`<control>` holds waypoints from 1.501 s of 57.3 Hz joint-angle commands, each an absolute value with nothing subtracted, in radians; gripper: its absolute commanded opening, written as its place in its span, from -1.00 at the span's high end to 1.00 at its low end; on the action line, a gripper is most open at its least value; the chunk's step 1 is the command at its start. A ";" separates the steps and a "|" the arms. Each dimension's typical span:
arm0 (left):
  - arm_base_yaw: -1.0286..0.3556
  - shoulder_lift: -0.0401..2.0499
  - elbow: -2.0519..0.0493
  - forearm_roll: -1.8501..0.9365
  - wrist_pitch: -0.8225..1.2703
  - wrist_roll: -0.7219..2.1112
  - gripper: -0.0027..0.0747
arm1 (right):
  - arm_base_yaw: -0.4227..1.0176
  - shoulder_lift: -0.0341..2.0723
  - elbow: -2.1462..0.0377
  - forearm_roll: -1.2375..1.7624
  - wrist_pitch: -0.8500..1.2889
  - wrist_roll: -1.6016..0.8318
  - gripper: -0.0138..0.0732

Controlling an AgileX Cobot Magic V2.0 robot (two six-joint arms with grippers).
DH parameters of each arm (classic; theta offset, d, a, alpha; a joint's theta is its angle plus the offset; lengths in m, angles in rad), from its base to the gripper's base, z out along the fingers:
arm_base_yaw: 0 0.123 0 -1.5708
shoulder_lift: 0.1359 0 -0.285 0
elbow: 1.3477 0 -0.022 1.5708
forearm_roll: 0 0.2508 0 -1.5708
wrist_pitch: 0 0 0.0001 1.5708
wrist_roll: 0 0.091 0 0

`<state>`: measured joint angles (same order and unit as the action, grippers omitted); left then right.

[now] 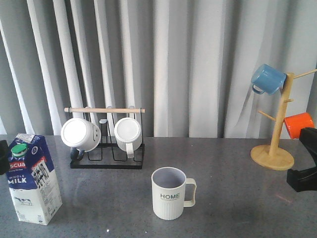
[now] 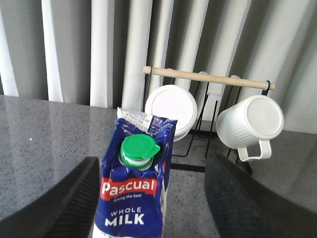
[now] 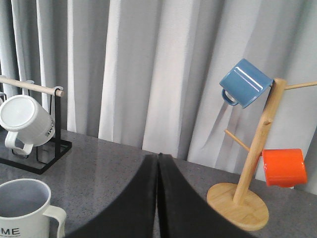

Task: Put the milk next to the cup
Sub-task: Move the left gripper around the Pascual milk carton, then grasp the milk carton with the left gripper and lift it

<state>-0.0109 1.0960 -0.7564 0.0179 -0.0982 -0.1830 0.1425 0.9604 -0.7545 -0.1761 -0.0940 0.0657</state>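
The milk [image 1: 33,179], a blue and white Pascual carton with a green cap, stands upright at the front left of the table. In the left wrist view the milk [image 2: 132,198] sits between the part-open fingers of my left gripper [image 2: 151,171], nearer one finger and not clamped. Only a black sliver of that gripper [image 1: 3,156] shows in the front view. The cup [image 1: 169,194], an off-white ribbed "HOME" mug, stands at the front centre, well right of the carton; it also shows in the right wrist view [image 3: 22,214]. My right gripper [image 3: 158,157] is shut and empty, at the table's right edge [image 1: 304,166].
A black wire rack [image 1: 106,159] with a wooden bar holds two white mugs [image 1: 80,134] behind the carton and cup. A wooden mug tree [image 1: 275,144] at the back right carries a blue mug [image 1: 267,79] and an orange mug [image 1: 298,124]. Curtains hang behind.
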 commanded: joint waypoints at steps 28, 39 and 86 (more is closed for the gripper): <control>0.009 1.304 -0.926 0.041 -0.346 -0.187 -0.94 | 0.135 0.950 -0.779 -0.185 -0.162 0.062 0.70; 0.009 1.402 -0.926 0.046 -0.370 -0.205 -0.93 | 0.135 0.950 -0.779 -0.185 -0.162 0.062 0.70; 0.010 1.534 -0.926 0.036 -0.454 -0.149 0.76 | 0.135 0.950 -0.779 -0.185 -0.163 0.062 0.70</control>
